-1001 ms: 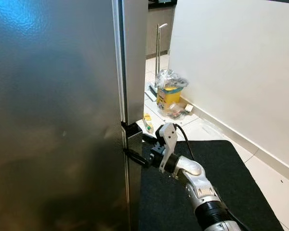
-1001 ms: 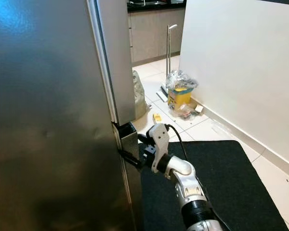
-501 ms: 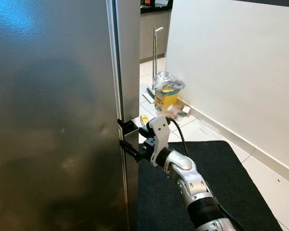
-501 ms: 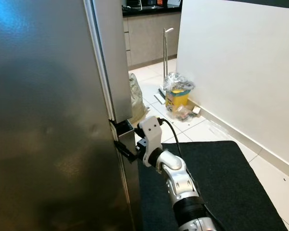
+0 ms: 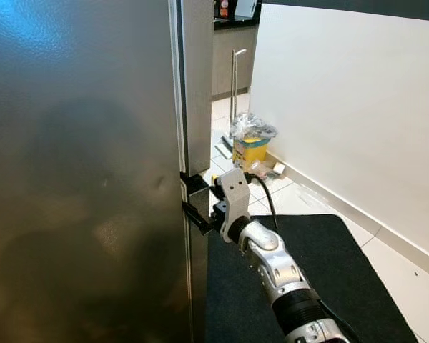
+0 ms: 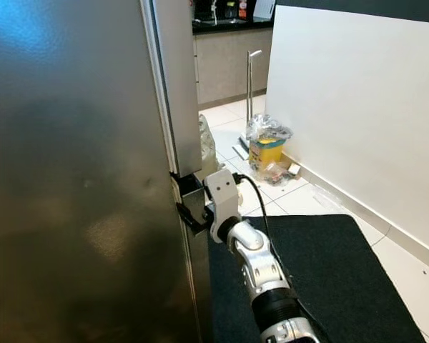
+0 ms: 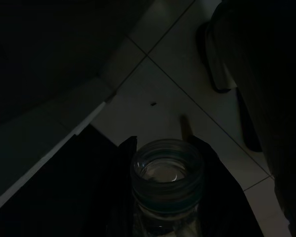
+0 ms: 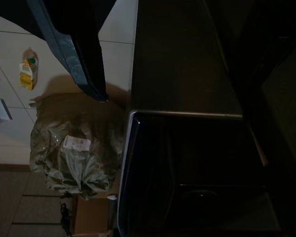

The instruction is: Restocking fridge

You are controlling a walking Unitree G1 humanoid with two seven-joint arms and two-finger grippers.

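The fridge [image 5: 79,179] stands at the robot's left with its steel door shut, a dark recess [image 5: 194,184] showing in its right edge where the upper and lower doors meet. The right gripper [image 5: 200,211] is at that recess, its 2 black fingers [image 6: 189,218] spread apart around the door edge, one past its far side and one below the notch, clamping nothing that can be made out. Its silver arm [image 5: 275,268] reaches over a black mat [image 5: 322,257] on the tiled floor. In the left wrist view, very dark, the left gripper [image 7: 163,163] has its fingers closed on either side of a clear jar [image 7: 166,177]. Beyond the fridge lie a crumpled bag [image 8: 74,148] and a small carton [image 8: 27,74]; a yellow bin [image 5: 250,146] sits near the white wall [image 5: 350,107].
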